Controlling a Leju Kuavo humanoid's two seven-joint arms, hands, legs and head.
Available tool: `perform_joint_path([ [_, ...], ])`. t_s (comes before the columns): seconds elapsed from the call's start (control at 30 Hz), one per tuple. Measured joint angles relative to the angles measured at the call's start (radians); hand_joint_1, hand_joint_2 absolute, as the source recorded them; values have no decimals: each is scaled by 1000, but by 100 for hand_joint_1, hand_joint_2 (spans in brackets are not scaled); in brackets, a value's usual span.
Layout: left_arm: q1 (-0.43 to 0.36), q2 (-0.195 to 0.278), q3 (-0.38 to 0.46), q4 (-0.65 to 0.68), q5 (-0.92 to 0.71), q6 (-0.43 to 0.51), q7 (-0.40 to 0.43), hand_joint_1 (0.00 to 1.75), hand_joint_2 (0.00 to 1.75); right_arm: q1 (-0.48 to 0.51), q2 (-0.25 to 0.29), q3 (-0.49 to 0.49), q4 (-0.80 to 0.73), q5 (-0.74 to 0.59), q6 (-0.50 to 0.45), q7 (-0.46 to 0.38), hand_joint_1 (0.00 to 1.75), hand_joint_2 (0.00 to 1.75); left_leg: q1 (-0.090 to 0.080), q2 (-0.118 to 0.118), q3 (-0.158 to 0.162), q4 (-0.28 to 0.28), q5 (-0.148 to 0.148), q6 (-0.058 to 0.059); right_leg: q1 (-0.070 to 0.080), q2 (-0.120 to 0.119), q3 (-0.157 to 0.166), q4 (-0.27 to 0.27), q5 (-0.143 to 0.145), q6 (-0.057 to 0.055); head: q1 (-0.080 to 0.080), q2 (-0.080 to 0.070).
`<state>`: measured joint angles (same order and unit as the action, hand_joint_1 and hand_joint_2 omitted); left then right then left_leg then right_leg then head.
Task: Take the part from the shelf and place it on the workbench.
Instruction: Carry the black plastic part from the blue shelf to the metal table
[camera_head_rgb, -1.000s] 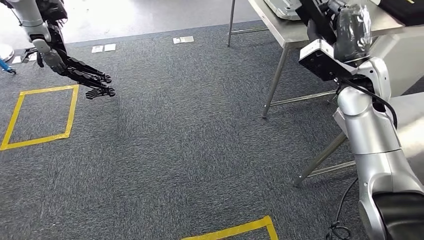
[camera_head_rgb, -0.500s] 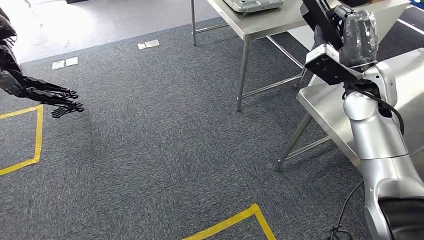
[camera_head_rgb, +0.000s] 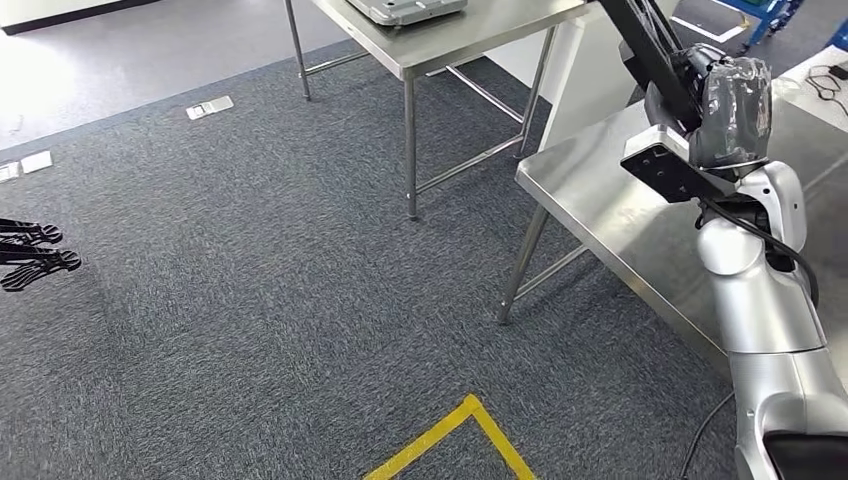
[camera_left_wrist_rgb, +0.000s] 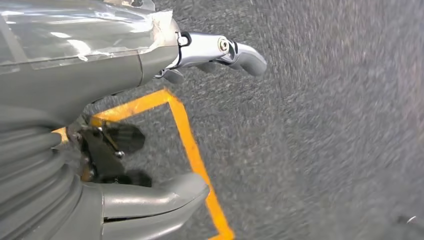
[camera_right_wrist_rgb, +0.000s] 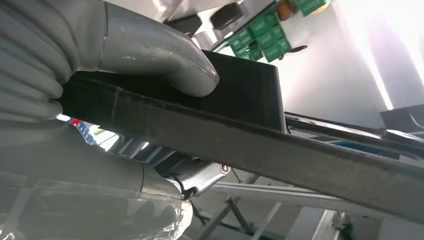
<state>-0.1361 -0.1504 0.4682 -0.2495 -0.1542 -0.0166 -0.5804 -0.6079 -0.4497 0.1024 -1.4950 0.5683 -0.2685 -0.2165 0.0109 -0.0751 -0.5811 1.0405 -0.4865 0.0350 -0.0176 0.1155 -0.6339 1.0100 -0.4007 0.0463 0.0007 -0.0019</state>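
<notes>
a robot's view down onto grey carpet (camera_head_rgb: 280, 300) with two steel benches nearby. the right hand (camera_right_wrist_rgb: 125, 65) is raised at the right side of the scene and clamps a flat black part (camera_right_wrist_rgb: 240, 100): in the right wrist view the thick grey thumb (camera_right_wrist_rgb: 160, 55) presses on the part's top face while the rest of the hand sits beneath it, and the part's long dark edge runs on away from the hand. in the head view the same part (camera_head_rgb: 645, 45) rises as a dark strip from the right hand (camera_head_rgb: 700, 90), above the near bench (camera_head_rgb: 600, 210), whose steel top lies just below and beside the hand. a second bench (camera_head_rgb: 470, 30) stands farther from the right hand and carries a grey tray (camera_head_rgb: 405, 10). the left hand (camera_head_rgb: 30, 255) hangs well apart, over the carpet, its grey and silver fingers (camera_head_rgb: 45, 262) stretched out and holding nothing. in the left wrist view the left hand (camera_left_wrist_rgb: 150, 125) hovers over yellow floor tape (camera_left_wrist_rgb: 192, 150), thumb and fingers spread.
</notes>
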Motion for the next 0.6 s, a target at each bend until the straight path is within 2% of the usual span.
perform_joint_path([
  [0.03, 0, 0, -1, 0, -2, 1, 1, 0, 175, 11, -2, -6, -3, 2, 0, -3, 175, 175, -3, 13, 1, -3, 3, 5, 0, 11, -3, -4, 4, 7, 0, 0],
  [0.07, 0, 0, -2, 0, -3, 3, 2, 0, 175, 20, -5, -13, -5, 4, 0, -6, 175, 175, -4, 25, 3, -11, 9, 12, 0, 4, -9, -3, 5, 12, 0, 0],
  [0.1, 1, 0, -2, 0, -3, 4, 2, 0, 175, 26, -7, -19, -5, 4, 0, -8, 175, 175, -4, 38, 6, -19, 16, 20, 2, -17, -20, 11, -4, 14, 3, 0],
  [0.13, 2, 1, -2, 0, -4, 6, 3, 0, 175, 30, -10, -24, -6, 5, 0, -9, 175, 175, -3, 51, 7, -27, 22, 27, 4, -45, -40, 46, -22, 12, 6, 0],
  [0.17, 4, 2, -2, 0, -4, 6, 3, 0, 175, 34, -10, -28, -6, 5, 0, -10, 175, 175, -3, 64, 7, -31, 25, 32, 4, -76, -68, 104, -50, 9, 8, 0],
  [0.2, 6, 3, -2, 1, -4, 6, 3, 0, 175, 37, -10, -30, -6, 6, 0, -11, 175, 175, -4, 77, 6, -32, 26, 34, 4, -93, -100, 173, -80, 7, 11, 0],
  [0.23, 9, 3, -3, 1, -4, 6, 3, 0, 175, 43, -10, -31, -6, 6, 0, -13, 175, 175, -5, 91, 5, -32, 26, 33, 3, -98, -128, 237, -102, 9, 12, 0],
  [0.27, 12, 3, -3, 1, -4, 6, 3, 0, 175, 51, -10, -32, -5, 6, 0, -15, 175, 175, -5, 104, 4, -32, 26, 33, 2, -101, -141, 275, -114, 13, 12, 0],
  [0.3, 14, 3, -3, 2, -4, 7, 3, 0, 175, 60, -9, -32, -5, 8, -2, -19, 175, 175, -5, 116, 4, -32, 25, 32, 0, -104, -134, 271, -111, 21, 12, 0],
  [0.33, 17, 3, -3, 2, -5, 7, 3, 0, 175, 68, -9, -34, -5, 10, -4, -23, 175, 175, -5, 128, 4, -32, 24, 31, -2, -112, -105, 226, -96, 30, 12, 0],
  [0.37, 19, 3, -3, 3, -6, 7, 3, 0, 175, 76, -8, -35, -5, 13, -9, -28, 175, 175, -5, 139, 4, -31, 23, 28, -3, -129, -61, 153, -74, 37, 12, 0],
  [0.4, 20, 3, -3, 3, -7, 8, 3, 0, 175, 81, -7, -37, -5, 18, -15, -32, 175, 175, -8, 149, 5, -30, 20, 25, -2, -156, -17, 79, -54, 41, 12, 0],
  [0.43, 22, 3, -3, 3, -9, 8, 3, 0, 175, 85, -4, -38, -5, 24, -21, -35, 175, 175, -11, 159, 7, -29, 17, 20, 2, -178, 15, 23, -38, 38, 12, 0],
  [0.47, 23, 3, -3, 4, -10, 8, 3, 0, 175, 89, -1, -40, -5, 30, -27, -38, 175, 175, -15, 168, 9, -28, 15, 15, 5, -192, 32, -7, -29, 32, 12, 0],
  [0.5, 24, 3, -3, 4, -11, 8, 3, 0, 175, 92, 2, -42, -5, 37, -31, -38, 175, 175, -19, 178, 12, -27, 12, 11, 10, -192, 35, -15, -26, 25, 11, 0],
  [0.53, 25, 3, -3, 4, -11, 8, 3, 0, 175, 96, 4, -43, -5, 43, -32, -39, 175, 175, -20, 190, 15, -27, 10, 7, 9, -178, 33, -15, -23, 18, 10, 0],
  [0.57, 24, 3, -3, 4, -11, 8, 4, 0, 175, 99, 7, -44, -5, 50, -34, -38, 175, 175, -17, 192, 16, -24, 4, 2, 2, -165, 32, -15, -21, 13, 10, 0],
  [0.6, 24, 3, -3, 4, -11, 8, 4, 0, 175, 98, 9, -45, -5, 57, -34, -38, 175, 175, -14, 179, 13, -12, -8, -3, -5, -153, 33, -16, -19, 6, 9, 0],
])
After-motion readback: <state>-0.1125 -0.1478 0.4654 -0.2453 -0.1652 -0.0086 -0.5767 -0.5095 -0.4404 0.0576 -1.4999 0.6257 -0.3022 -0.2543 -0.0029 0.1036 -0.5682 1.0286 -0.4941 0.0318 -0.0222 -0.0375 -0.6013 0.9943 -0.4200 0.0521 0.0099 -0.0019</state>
